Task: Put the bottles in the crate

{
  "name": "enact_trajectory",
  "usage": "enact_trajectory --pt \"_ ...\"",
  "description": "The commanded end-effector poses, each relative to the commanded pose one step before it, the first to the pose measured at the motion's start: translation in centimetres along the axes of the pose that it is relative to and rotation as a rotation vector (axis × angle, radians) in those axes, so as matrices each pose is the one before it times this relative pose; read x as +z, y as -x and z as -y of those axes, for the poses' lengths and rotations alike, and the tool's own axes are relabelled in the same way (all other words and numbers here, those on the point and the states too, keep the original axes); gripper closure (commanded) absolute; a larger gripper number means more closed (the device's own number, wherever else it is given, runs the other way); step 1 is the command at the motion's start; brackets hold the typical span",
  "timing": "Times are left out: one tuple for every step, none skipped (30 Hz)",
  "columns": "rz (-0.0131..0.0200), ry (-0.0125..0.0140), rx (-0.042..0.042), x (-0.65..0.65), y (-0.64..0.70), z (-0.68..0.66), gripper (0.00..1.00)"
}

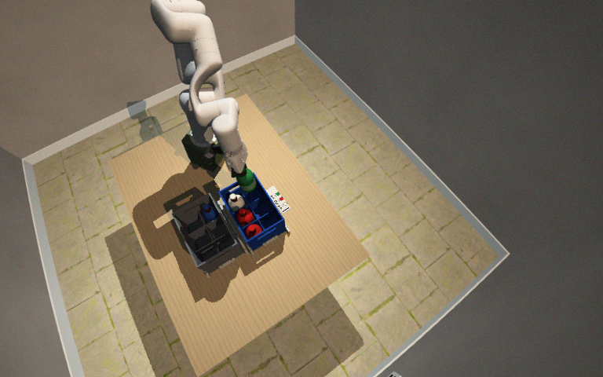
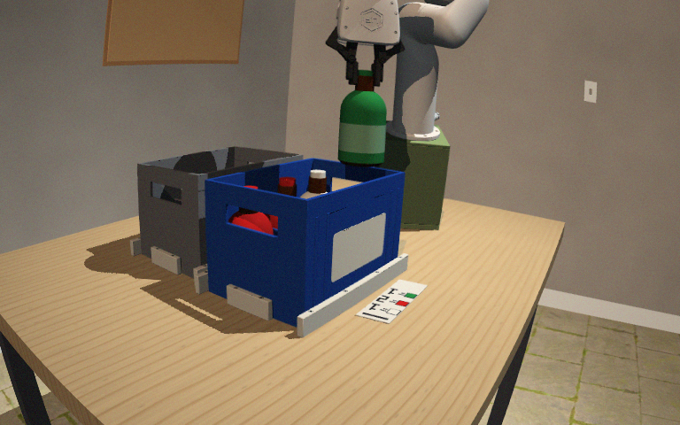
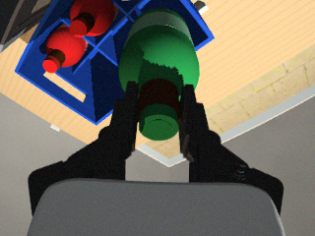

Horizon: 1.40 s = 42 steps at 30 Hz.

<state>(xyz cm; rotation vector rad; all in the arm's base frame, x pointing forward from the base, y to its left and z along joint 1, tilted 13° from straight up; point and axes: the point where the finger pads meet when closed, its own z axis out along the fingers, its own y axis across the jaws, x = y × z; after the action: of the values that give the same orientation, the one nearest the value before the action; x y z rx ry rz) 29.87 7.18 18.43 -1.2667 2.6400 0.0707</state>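
Gripper: clenched on the green bottle's neck
Green bottle: upright above the blue crate, upper center of the exterior frame
Blue bottle: shown only from the top
Table edge: well apart from the crate

The desk is showing pale, lengthwise-grained wood with a smooth, matt face. The blue crate is presenting smooth plastic-looking walls; the grey crate is appearing duller. The green bottle is displaying a smooth, softly shining surface. The pick list is resembling flat matt paper. The floor is exhibiting rough, stone-like tiles. The jaws are looking matt black.
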Motion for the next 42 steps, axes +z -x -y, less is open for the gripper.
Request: enact_trajectory --pt "0.00295 -0.00296 -0.00067 -0.14 0.587 -0.741 1.0" --pt "0.00001 0.00002 0.0 0.0 0.107 -0.2 1.0" --pt "0.0 0.00001 0.0 0.0 0.031 -0.077 1.0" --pt "0.0 0.0 0.0 0.0 -0.009 -0.009 1.0" --pt "0.0 0.0 0.0 0.0 -0.014 0.001 1.0" --pt "0.0 0.00001 -0.00001 0.002 -0.019 0.017 1.0" --pt "0.0 -0.00001 0.0 -0.001 -0.021 0.007 1.0" --pt "0.0 -0.00001 0.0 0.0 -0.023 0.011 1.0" --pt "0.0 0.0 0.0 0.0 0.0 0.0 1.0" --pt "0.0 0.0 0.0 0.0 0.0 0.0 1.0" --pt "0.0 -0.00001 0.0 -0.001 -0.016 0.011 1.0" --pt "0.0 0.0 0.0 0.0 -0.014 0.013 1.0" --pt "0.0 0.0 0.0 0.0 -0.015 0.013 1.0" --pt "0.0 0.0 0.0 0.0 -0.017 0.013 1.0" --pt "0.0 0.0 0.0 0.0 -0.018 0.012 1.0" --pt "0.0 0.0 0.0 0.0 -0.017 0.012 1.0" --pt "0.0 0.0 0.0 0.0 -0.014 0.011 1.0" --pt "0.0 0.0 0.0 0.0 -0.012 0.011 1.0" --pt "0.0 0.0 0.0 0.0 -0.011 0.01 1.0" --pt "0.0 0.0 0.0 0.0 -0.011 0.01 1.0" --pt "0.0 0.0 0.0 0.0 -0.012 0.009 1.0" --pt "0.0 0.0 0.0 0.0 -0.012 0.009 1.0" --pt "0.0 0.0 0.0 0.0 -0.011 0.008 1.0" --pt "0.0 0.0 0.0 0.0 -0.009 0.008 1.0" --pt "0.0 0.0 0.0 0.0 -0.008 0.007 1.0" --pt "0.0 0.0 0.0 0.0 0.0 0.0 1.0" --pt "0.0 0.0 0.0 0.0 0.0 0.0 1.0" --pt "0.0 0.0 0.0 0.0 -0.009 0.007 1.0" --pt "0.0 0.0 0.0 0.0 -0.008 0.006 1.0" --pt "0.0 0.0 0.0 0.0 -0.007 0.006 1.0" --pt "0.0 0.0 0.0 0.0 -0.007 0.006 1.0" --pt "0.0 0.0 0.0 0.0 -0.006 0.005 1.0" --pt "0.0 0.0 0.0 0.0 -0.006 0.005 1.0" --pt "0.0 0.0 0.0 0.0 -0.006 0.005 1.0" --pt "0.0 0.0 0.0 0.0 -0.006 0.005 1.0" --pt "0.0 0.0 0.0 0.0 -0.005 0.004 1.0" --pt "0.0 0.0 0.0 0.0 -0.005 0.004 1.0" --pt "0.0 0.0 0.0 0.0 -0.004 0.004 1.0" --pt "0.0 0.0 0.0 0.0 -0.004 0.004 1.0" --pt "0.0 0.0 0.0 0.0 -0.004 0.003 1.0" --pt "0.0 0.0 0.0 0.0 -0.004 0.003 1.0" --pt "0.0 0.0 0.0 0.0 -0.004 0.003 1.0"
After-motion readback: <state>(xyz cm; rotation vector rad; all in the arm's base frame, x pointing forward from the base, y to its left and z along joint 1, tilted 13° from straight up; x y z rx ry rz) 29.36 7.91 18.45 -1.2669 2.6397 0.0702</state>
